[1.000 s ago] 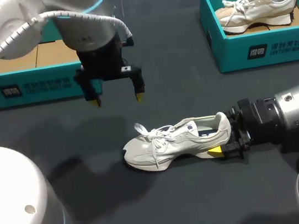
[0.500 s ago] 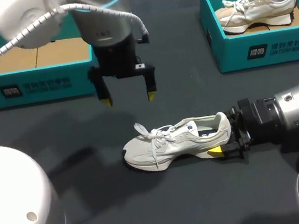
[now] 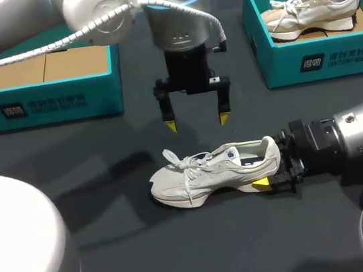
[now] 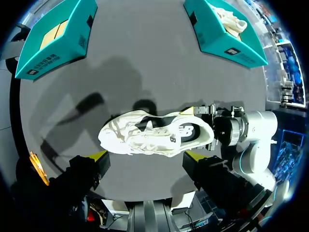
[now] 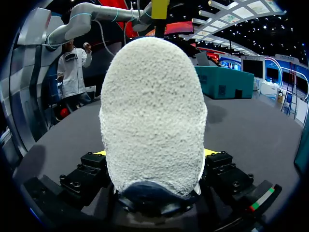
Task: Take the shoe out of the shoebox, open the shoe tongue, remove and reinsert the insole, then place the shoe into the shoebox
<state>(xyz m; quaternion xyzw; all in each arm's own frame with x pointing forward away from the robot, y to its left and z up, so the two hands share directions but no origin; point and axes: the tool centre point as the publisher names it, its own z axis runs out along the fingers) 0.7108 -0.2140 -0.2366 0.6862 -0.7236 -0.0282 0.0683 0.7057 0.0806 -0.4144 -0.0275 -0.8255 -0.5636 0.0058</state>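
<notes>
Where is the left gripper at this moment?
In the head view the left gripper hangs open over the middle of the table, above the white shoe whose heel the right gripper grips.

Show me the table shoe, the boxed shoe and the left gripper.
table shoe [image 3: 207, 173]: head view, midsection.
boxed shoe [image 3: 316, 9]: head view, side.
left gripper [image 3: 197, 121]: head view, between fingertips.

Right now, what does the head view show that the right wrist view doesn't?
Only the head view: the shoe's laces and side, the open left tool over it, and a second shoe in the right box. Only the right wrist view: the pebbled back of the heel up close, filling the gap between the right tool's fingers. Both: the shoe, held at its heel by the right tool, and the left arm.
</notes>
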